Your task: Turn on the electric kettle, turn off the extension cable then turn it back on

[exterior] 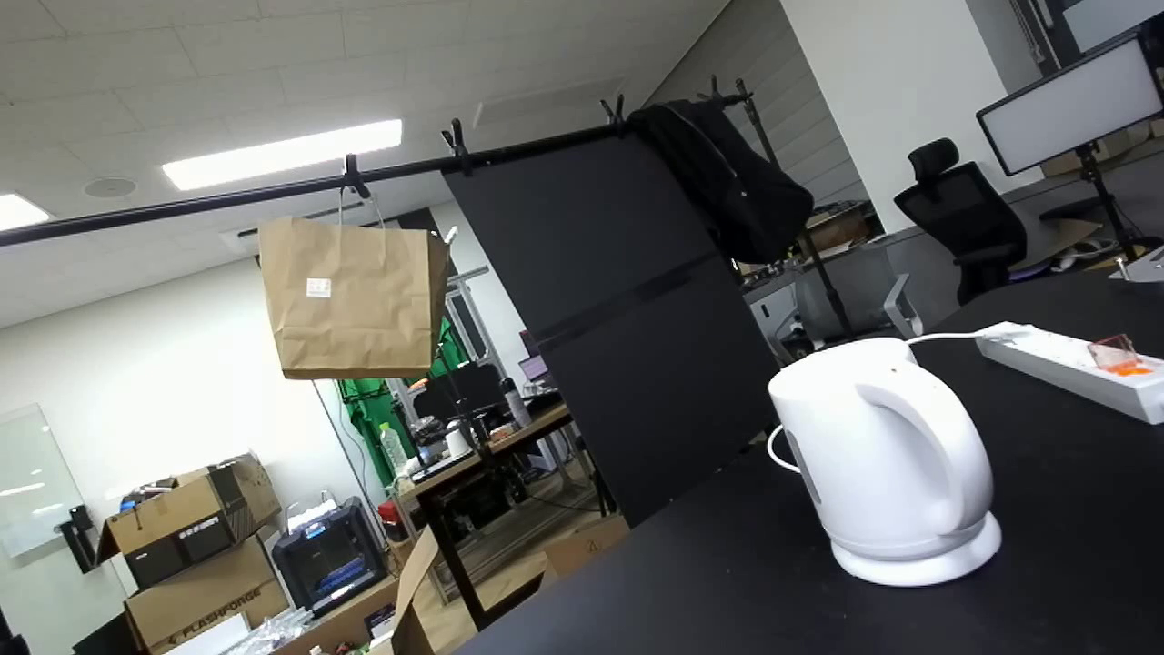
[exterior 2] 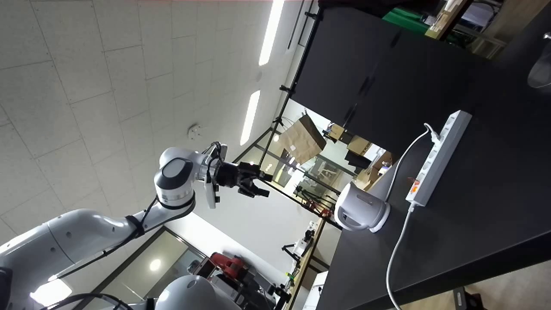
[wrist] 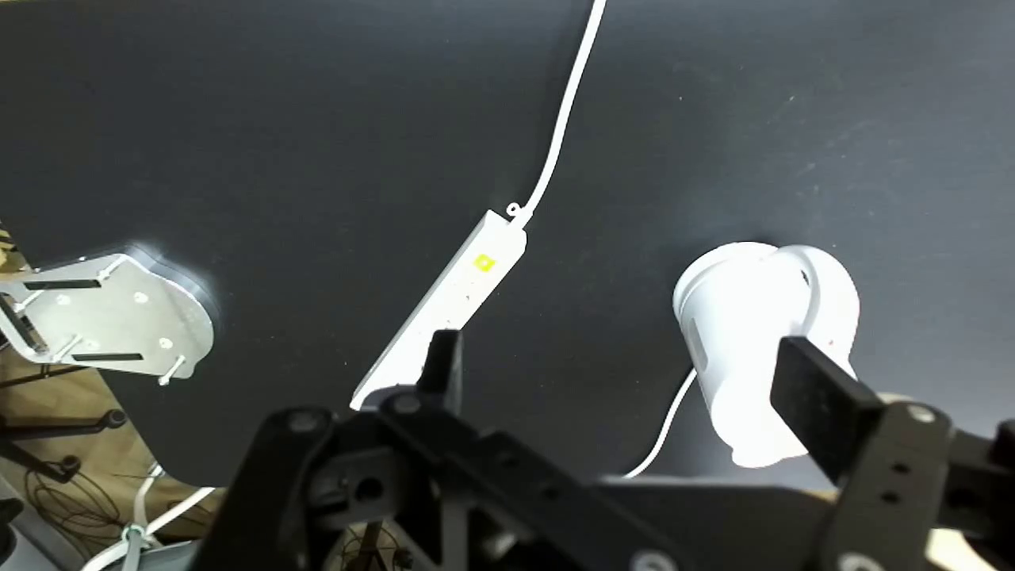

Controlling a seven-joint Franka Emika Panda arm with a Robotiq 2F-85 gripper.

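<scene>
The white electric kettle (exterior: 882, 464) stands upright on its round base on the black table, its handle (exterior: 946, 437) facing away from the strip in an exterior view. Beside it lies the extension cable (exterior 2: 439, 159), a long white strip with a plug in one socket. Its orange switch (exterior 2: 414, 187) sits near the cord end, with a clear reddish flap (exterior: 1111, 350) raised over it. My gripper (exterior 2: 264, 185) hangs high above the table, apart from both things. In the wrist view the gripper (wrist: 622, 357) is open, with wide-spread fingers and nothing held; one finger covers part of the kettle (wrist: 741, 333).
A metal plate with bolts (wrist: 119, 317) sits at the table's edge, past the strip. The kettle's white cord (exterior 2: 402, 159) runs to the plug on the strip. The strip's own white cord (exterior 2: 400, 249) drops over the table edge. A black panel (exterior: 627, 318) hangs behind the table.
</scene>
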